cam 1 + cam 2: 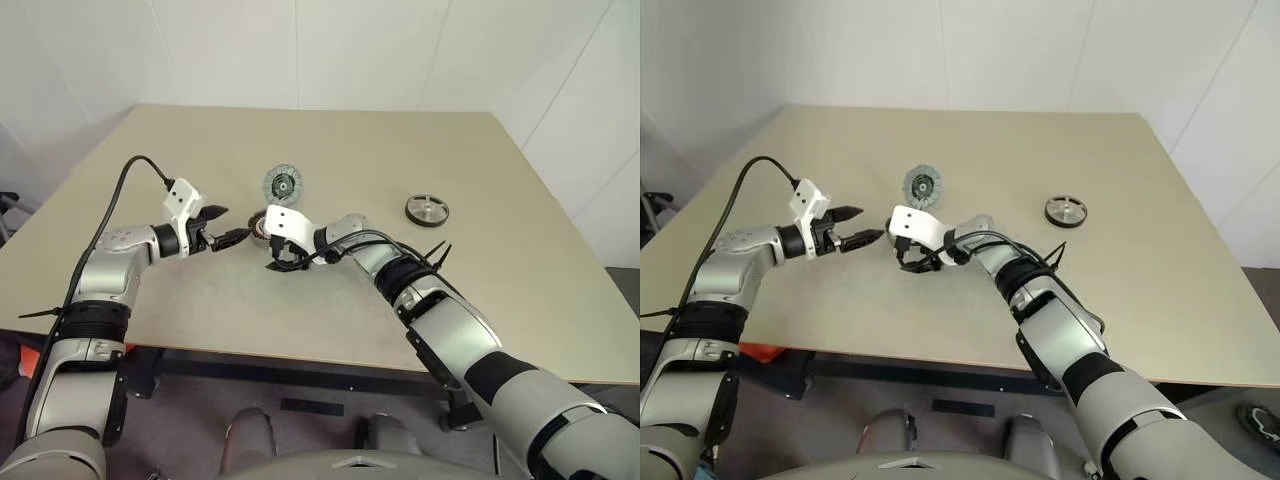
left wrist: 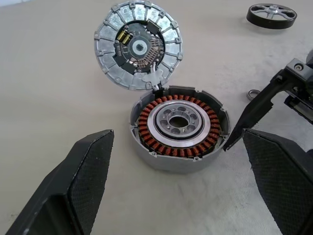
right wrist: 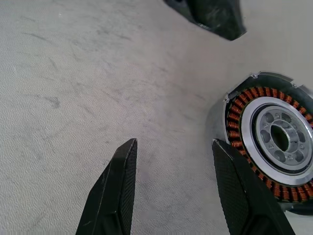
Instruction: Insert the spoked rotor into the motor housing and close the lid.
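From the head views you can see the job is barely begun: the motor housing (image 1: 262, 222) sits open on the desk (image 1: 330, 150), the lid (image 1: 283, 185) just behind it, and the spoked rotor (image 1: 427, 209) well off to its right, untouched. In the left wrist view your left hand (image 2: 178, 196) gapes wide before the housing, holding nothing. In the right wrist view your right hand (image 3: 171, 191) is part open and empty beside the housing (one finger close against its wall).
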`<action>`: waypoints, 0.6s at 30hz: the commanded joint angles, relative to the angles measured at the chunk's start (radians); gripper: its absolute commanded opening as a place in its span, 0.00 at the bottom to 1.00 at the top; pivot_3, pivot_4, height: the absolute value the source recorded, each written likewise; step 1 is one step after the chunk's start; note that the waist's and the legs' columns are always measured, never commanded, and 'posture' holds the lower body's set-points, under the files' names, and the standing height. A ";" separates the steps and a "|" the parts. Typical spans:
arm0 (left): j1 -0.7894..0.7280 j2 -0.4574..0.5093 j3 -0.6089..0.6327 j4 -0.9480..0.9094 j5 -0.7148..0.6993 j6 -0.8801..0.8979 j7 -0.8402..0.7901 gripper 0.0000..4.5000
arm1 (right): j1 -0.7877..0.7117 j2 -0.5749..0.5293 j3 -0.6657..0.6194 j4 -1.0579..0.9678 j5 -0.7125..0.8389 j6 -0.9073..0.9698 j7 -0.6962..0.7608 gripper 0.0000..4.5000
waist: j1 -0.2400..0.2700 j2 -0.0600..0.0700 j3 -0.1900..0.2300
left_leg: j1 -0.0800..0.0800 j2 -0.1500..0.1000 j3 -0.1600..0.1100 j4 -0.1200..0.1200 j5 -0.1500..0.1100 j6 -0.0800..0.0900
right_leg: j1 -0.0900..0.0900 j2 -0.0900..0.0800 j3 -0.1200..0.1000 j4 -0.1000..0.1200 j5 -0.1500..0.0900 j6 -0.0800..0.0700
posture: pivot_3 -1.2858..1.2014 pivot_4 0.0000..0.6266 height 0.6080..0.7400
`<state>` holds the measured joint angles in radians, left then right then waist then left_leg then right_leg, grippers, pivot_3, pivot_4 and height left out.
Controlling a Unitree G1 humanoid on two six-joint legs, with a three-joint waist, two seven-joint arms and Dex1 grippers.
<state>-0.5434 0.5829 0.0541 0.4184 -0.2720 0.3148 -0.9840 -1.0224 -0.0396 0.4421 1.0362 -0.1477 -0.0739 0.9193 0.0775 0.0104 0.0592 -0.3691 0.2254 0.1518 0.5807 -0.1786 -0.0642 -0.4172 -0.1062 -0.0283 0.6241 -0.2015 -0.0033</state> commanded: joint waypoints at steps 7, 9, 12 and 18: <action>0.012 0.009 0.027 -0.062 -0.025 0.007 0.015 0.99 | -0.082 -0.022 -0.071 -0.039 -0.003 -0.045 0.018 0.60 | -0.008 0.000 0.000 | 0.000 0.000 0.000 0.001 0.000 0.000 | 0.000 0.000 0.000 0.000 0.001 -0.002 | 0.52 0.00 1.00; 0.011 0.009 0.026 -0.062 -0.026 0.007 0.016 0.99 | -0.092 -0.011 -0.072 -0.002 -0.017 -0.051 -0.009 0.60 | -0.009 0.000 0.000 | 0.000 0.001 0.000 0.001 0.000 0.000 | -0.001 0.001 0.000 0.000 0.001 -0.002 | 0.52 0.00 1.00; 0.007 0.008 0.025 -0.061 -0.026 0.006 0.018 0.99 | -0.096 0.003 -0.072 0.034 -0.032 -0.059 -0.029 0.60 | -0.010 0.000 0.000 | -0.001 0.001 0.000 0.000 0.000 0.000 | -0.002 0.002 0.000 0.000 0.000 -0.003 | 0.52 0.00 1.00; 0.013 0.015 0.028 -0.067 -0.026 0.008 0.020 0.99 | -0.096 0.019 -0.081 0.069 -0.042 -0.068 -0.028 0.60 | -0.009 0.000 0.000 | -0.002 0.001 0.000 0.000 0.000 0.000 | -0.003 0.002 -0.001 0.000 0.000 -0.004 | 0.52 0.00 1.00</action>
<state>-0.5264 0.5829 0.0587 0.3876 -0.2870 0.3258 -0.9676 -1.0868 -0.0306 0.3814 1.1053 -0.1932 -0.1237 0.8952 0.0683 0.0100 0.0592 -0.3712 0.2269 0.1517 0.5810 -0.1785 -0.0639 -0.4197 -0.1045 -0.0288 0.6241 -0.2015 -0.0069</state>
